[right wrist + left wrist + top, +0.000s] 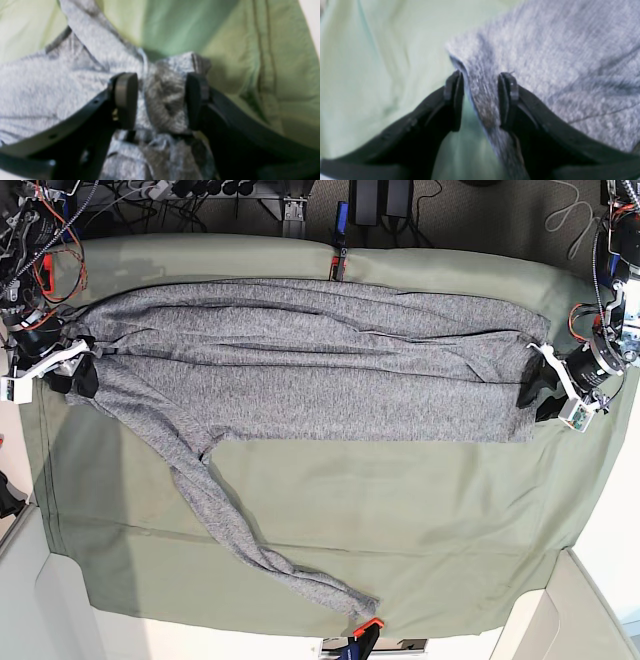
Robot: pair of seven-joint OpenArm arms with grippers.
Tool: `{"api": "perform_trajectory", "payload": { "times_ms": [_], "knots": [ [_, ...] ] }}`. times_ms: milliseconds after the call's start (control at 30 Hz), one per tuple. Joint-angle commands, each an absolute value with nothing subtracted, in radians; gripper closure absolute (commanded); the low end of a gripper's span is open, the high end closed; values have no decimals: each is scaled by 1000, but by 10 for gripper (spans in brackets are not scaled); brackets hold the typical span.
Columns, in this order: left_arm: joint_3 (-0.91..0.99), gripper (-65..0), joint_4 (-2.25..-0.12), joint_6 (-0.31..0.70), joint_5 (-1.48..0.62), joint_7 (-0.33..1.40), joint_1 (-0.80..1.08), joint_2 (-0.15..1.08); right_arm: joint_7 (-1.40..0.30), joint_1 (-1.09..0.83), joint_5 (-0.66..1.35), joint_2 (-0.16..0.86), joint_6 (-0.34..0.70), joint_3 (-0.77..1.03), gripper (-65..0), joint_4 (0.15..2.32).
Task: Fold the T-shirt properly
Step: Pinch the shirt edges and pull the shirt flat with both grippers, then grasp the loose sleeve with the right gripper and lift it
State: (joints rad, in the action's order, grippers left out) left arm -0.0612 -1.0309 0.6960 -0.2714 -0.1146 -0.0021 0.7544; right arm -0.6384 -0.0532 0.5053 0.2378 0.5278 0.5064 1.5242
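Note:
The heather-grey T-shirt [300, 370] lies in a long band across the far half of the olive table cloth [400, 520]. One strip of it trails diagonally toward the front edge. At the band's right end sits my left gripper [540, 390]. In the left wrist view its jaws [481, 76] stand apart around a raised fold of the shirt [557, 62]. My right gripper [80, 370] is at the band's left end. Its jaws [160, 80] are likewise apart, with bunched shirt fabric [50, 82] between them.
Cables and electronics crowd the back edge and both far corners. A clamp [338, 255] holds the cloth at the back middle and another clamp [365, 630] at the front middle. The cloth hangs over the table's edges.

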Motion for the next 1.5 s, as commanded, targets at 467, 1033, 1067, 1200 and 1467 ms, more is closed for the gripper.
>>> {"api": "perform_trajectory", "payload": {
  "times_ms": [467,1033,1067,1200,1467],
  "knots": [
    [-50,-261,-1345,698,-437,91,-17,781,-582,220,378,147,514,340,-309,1542],
    [-50,-261,-1354,698,-438,139,-11,752,-441,445,59,126,358,-68,-271,1084],
    [-50,-261,-1354,698,-437,140,-10,743,-440,445,59,126,358,-67,-213,1087],
    [-50,-261,-1354,698,-438,139,-2,721,-468,445,59,121,368,-67,0,1113],
    [-50,-260,-1354,698,-438,139,0,709,-598,327,97,80,374,-68,0,1399]
  ]
}}
